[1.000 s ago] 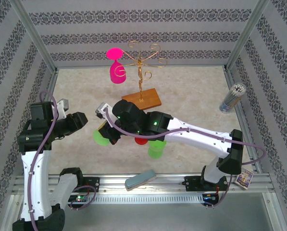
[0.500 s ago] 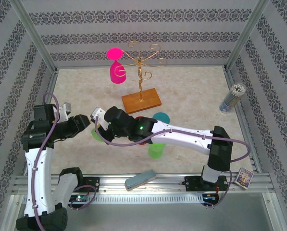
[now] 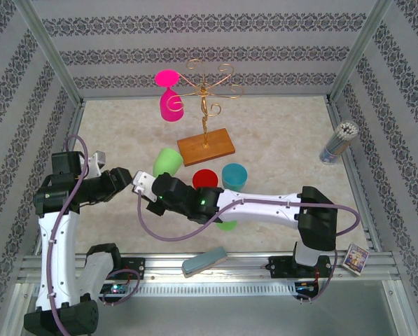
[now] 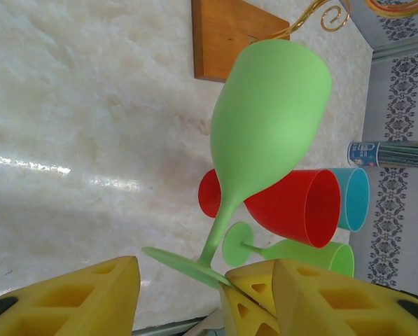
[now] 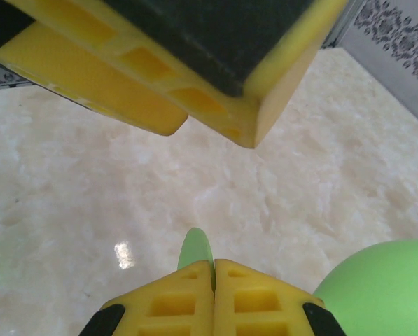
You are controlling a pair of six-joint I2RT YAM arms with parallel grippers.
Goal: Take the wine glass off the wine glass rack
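A light green wine glass (image 3: pixel 166 162) is off the rack, tilted, its bowl (image 4: pixel 272 119) pointing toward the rack's wooden base (image 3: pixel 206 147). My right gripper (image 5: pixel 213 269) is shut on the rim of the glass's foot (image 5: pixel 194 248). My left gripper (image 4: pixel 209 301) is open, with one finger (image 4: pixel 68 301) on each side of that foot and of the right fingertips (image 4: pixel 254 297). The two grippers meet at the table's left near side, left gripper (image 3: pixel 127 179) against right gripper (image 3: pixel 142 187). A pink wine glass (image 3: pixel 170 98) hangs upside down on the gold wine glass rack (image 3: pixel 207 87).
A red cup (image 3: pixel 204 178) and a blue cup (image 3: pixel 234 175) lie just in front of the wooden base. A second green wine glass (image 4: pixel 300 252) lies under my right arm. A jar of straws (image 3: pixel 338 142) stands far right; a grey block (image 3: pixel 204 260) sits on the front rail.
My right arm has come down with the green glass, whose bowl now shows behind the grippers. The left jaws have widened.
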